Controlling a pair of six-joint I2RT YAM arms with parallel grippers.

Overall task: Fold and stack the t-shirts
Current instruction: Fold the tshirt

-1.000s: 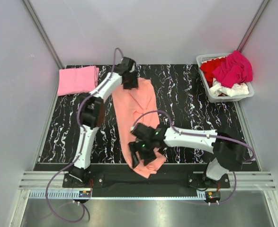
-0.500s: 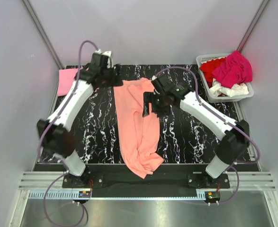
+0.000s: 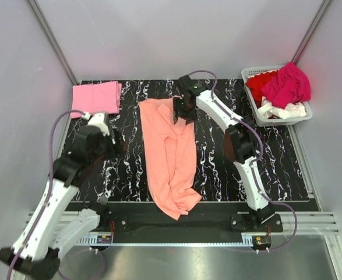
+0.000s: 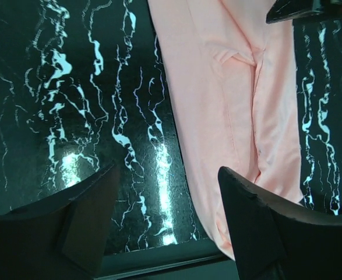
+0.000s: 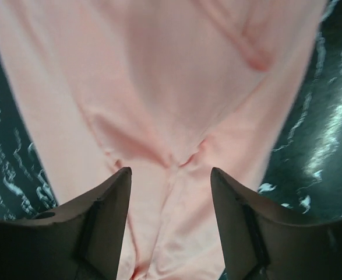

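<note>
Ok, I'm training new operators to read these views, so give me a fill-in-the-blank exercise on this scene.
1. The folded light pink shirt lies at the far ___ corner of the table.
2. In the white basket lie a magenta shirt, a white one and a ___ one.
3. The long shirt under the open right gripper is ___ in colour.
4. The open left gripper hovers over bare table to the ___ of that shirt.
Missing words: left; red; salmon-orange; left.
</note>
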